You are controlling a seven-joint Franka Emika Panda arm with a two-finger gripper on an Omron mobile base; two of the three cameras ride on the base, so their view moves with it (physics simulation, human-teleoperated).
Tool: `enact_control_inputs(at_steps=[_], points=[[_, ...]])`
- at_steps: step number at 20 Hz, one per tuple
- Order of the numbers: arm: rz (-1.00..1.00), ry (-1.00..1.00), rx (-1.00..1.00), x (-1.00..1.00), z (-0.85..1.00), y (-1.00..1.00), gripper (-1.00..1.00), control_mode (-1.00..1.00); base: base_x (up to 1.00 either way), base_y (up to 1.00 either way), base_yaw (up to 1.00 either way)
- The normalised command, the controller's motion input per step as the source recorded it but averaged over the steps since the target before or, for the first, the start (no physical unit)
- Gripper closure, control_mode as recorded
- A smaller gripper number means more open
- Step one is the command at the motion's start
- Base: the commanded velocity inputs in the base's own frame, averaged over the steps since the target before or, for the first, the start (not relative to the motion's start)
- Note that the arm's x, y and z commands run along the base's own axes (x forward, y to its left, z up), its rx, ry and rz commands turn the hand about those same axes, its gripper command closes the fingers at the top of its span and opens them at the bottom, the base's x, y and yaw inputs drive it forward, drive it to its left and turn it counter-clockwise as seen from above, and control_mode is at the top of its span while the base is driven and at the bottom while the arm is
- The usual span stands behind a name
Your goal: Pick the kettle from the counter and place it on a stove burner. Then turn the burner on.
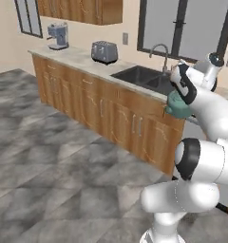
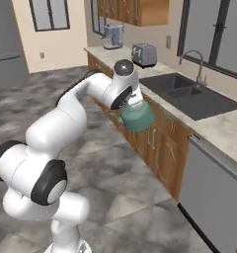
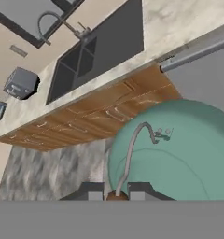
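Observation:
The teal kettle (image 2: pixel 138 119) hangs in the air in front of the wooden cabinet fronts, above the level of the counter (image 2: pixel 224 121). My gripper (image 2: pixel 134 105) is shut on its thin arched handle (image 3: pixel 131 151) from above. In the hand view the kettle (image 3: pixel 179 151) bulges at the lower right, with my fingertips (image 3: pixel 92 191) pinching the handle's near end. From the left base view the kettle (image 1: pixel 176 108) sits just under my hand, in front of the counter (image 1: pixel 73 59) edge by the sink. The stove burner is out of view.
A double sink (image 2: pixel 189 94) with a faucet (image 1: pixel 159 50) is set in the counter. Farther along stand a toaster (image 1: pixel 104 51) and a coffee machine (image 1: pixel 58 36). A grey dishwasher front (image 2: pixel 214 183) is at the right. Open grey floor (image 1: pixel 49 156) lies in front of the cabinets.

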Motion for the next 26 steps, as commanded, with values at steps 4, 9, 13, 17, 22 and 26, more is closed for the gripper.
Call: enact_control_inputs(at_steps=[4,9,13,17,22,26], points=[[0.0,0.0,0.0,0.0,0.0,0.0,1.0,1.0,0.57,0.31,0.61],[0.0,0.0,0.0,0.0,0.0,0.0,1.0,1.0,0.72,0.3,0.56],[0.0,0.0,0.0,0.0,0.0,0.0,1.0,1.0,0.94,0.11,0.33],[0.0,0.0,0.0,0.0,0.0,0.0,1.0,1.0,1.0,0.0,0.14],[0.0,0.0,0.0,0.0,0.0,0.0,1.0,1.0,1.0,0.0,0.04],[0.0,0.0,0.0,0.0,0.0,0.0,1.0,1.0,1.0,0.0,0.0]])
